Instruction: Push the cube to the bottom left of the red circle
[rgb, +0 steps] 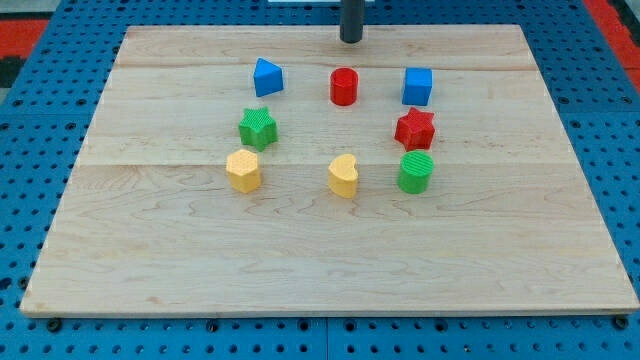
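Blue cube (417, 86) sitting upper right of centre in the frame, on the wooden board (320, 260), level with the red circle (344, 86) and to that block's right, a clear gap between them. Directly below the cube, just beside it, red star (415, 128); below that again, green cylinder (415, 172), close under the star. Left of the red circle, about level, blue triangular block (267, 77). Lower left of the circle, green star (257, 127), and beneath it yellow hexagonal block (243, 170). Below the circle, well apart, yellow heart (343, 176). My tip (351, 40) near the frame's top edge, straight above the red circle, apart from it and touching no block; upper left of the cube. No jaws on this rod, so nothing clenched or released.
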